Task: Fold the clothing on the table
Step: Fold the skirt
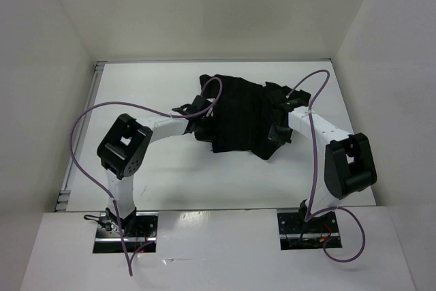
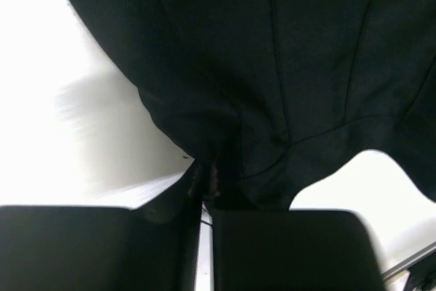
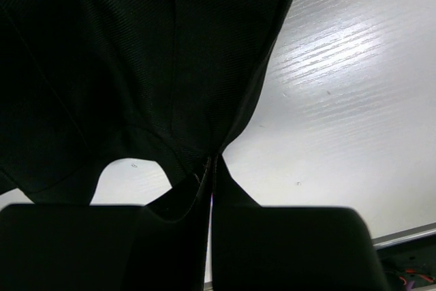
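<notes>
In the top view, the black garment [image 1: 238,117] lies bunched on the white table [image 1: 136,86], about midway across and toward the far side. The left gripper [image 1: 199,119] meets its left edge and the right gripper [image 1: 281,122] its right edge, so the 2 arms flank the cloth. A purple cable [image 1: 82,134] loops wide beside the left arm. From this height, it is unclear how the jaws stand.

In the left wrist view, the left gripper [image 2: 206,199] has its 2 fingers [image 2: 102,250] drawn almost together, with a fold of the black garment [image 2: 272,66] gathered and pinched between them. The cloth fans upward from that pinch, and the table [image 2: 54,100] shows bright at the left.

In the right wrist view, the right gripper [image 3: 210,202] is closed tight on a narrow tuck of the black garment [image 3: 136,66], which spreads up and to the left. The table [image 3: 340,100] fills the right side.
</notes>
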You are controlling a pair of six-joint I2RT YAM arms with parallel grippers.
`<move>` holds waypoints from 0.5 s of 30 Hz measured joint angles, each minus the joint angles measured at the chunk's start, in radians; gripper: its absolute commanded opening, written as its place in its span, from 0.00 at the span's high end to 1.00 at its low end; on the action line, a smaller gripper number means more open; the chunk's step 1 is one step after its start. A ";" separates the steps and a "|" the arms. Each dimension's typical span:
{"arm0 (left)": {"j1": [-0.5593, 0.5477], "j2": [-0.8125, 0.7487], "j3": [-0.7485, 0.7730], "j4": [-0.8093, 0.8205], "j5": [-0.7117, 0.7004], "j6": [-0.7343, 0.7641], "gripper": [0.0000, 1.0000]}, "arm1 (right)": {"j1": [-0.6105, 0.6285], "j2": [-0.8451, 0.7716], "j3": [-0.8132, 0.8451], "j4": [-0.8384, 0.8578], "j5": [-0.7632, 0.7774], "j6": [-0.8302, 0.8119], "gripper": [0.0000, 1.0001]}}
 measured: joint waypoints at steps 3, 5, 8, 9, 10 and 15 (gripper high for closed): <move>-0.024 0.018 0.021 0.004 -0.009 -0.004 1.00 | -0.004 -0.002 0.000 0.000 0.003 0.000 1.00; -0.033 0.023 0.033 0.002 -0.011 -0.004 1.00 | -0.005 -0.004 0.000 0.000 0.005 -0.001 1.00; -0.039 0.022 0.054 -0.036 -0.035 0.002 1.00 | -0.008 -0.014 0.006 -0.008 0.005 -0.008 1.00; -0.037 0.018 0.065 -0.062 -0.049 0.007 1.00 | -0.011 -0.019 0.015 -0.013 0.005 -0.012 1.00; -0.035 0.010 0.073 -0.095 -0.062 0.021 1.00 | -0.017 -0.026 0.030 -0.017 0.004 -0.019 1.00; 0.036 -0.088 0.180 -0.265 -0.096 0.079 1.00 | -0.085 -0.070 0.168 -0.039 -0.026 -0.069 1.00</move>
